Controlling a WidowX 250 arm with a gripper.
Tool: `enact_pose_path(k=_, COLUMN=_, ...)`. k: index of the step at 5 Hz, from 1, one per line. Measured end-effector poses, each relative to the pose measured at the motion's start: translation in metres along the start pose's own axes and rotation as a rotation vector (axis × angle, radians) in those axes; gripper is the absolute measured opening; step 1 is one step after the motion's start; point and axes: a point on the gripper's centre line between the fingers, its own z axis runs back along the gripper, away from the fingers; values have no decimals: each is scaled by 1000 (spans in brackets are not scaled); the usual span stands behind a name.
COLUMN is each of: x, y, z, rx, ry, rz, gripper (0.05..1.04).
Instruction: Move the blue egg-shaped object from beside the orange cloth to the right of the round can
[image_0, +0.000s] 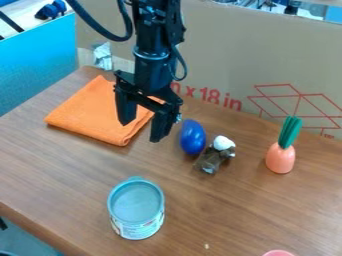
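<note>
Gripper (141, 131) hangs empty, fingers well apart, seemingly beside the orange cloth (90, 115); reads as pre-grasp, any pickup calling for descent.

I have my black gripper (142, 131) hanging open over the wooden table (60, 167), by a folded orange cloth (90, 114). To the right in view, I see a blue egg-shaped object (193, 137), a small brown-and-white figure (212, 157) just beside it, and an upright toy carrot (280, 158). A tin can (136, 207) stands nearer the camera.
</note>
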Motion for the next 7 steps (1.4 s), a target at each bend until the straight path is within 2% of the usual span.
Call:
enact_pose_path(k=1, x=-2, y=0, z=-9, rx=-4, ry=29, rz=4, gripper=1001)
enact_pose_path(k=2, x=23, y=6, z=-16, rx=-45, ry=23, rz=83, gripper=1001)
enact_pose_path(k=3, x=39, y=11, z=-21, rx=-47, ry=27, rz=182, gripper=1001)
enact_pose_path(k=4, x=43, y=12, z=-22, rx=-56, ry=13, rz=241, gripper=1001)
enact_pose_path(k=5, x=48, y=11, z=-25, rx=-126, ry=-21, rz=384, gripper=1001)
enact_pose_path(k=6, x=47, y=3, z=-28, rx=-234, ry=-35, rz=519, gripper=1001)
enact_pose_path(k=7, x=52, y=1, z=-27, rx=-258, ry=-60, rz=568, gripper=1001)
